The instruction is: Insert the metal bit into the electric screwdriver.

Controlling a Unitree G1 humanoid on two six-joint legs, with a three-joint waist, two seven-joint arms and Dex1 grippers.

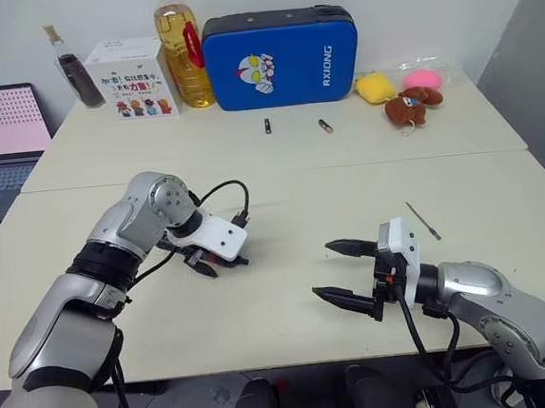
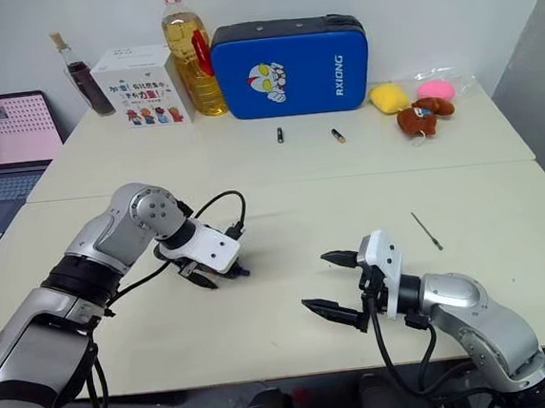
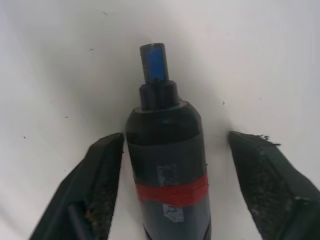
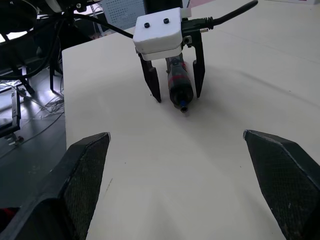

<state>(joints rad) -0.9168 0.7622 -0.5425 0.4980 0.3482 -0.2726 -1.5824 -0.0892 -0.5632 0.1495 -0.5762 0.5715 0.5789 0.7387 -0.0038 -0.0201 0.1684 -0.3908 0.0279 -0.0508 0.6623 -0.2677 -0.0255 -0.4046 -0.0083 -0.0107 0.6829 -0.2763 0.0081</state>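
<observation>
On the table [image 1: 281, 194], left gripper [image 4: 172, 82] points down astride the electric screwdriver [image 3: 167, 165], jaws apart, one finger touching, not clamped. Right gripper [image 1: 347, 272] waits wide open. Metal bit [image 1: 423, 220] lies apart, beyond the right gripper, presumably fetched after this pickup.

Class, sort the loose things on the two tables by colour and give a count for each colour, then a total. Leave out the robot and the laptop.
Blue: 1, case
White: 1, box
Yellow: 2, oil bottle, plush
Pink: 1, plush
Brown: 2, plush dog, sauce bottle
Dark: 3, two short cylinders, electric screwdriver
Grey: 1, metal bit
Total: 11
</observation>
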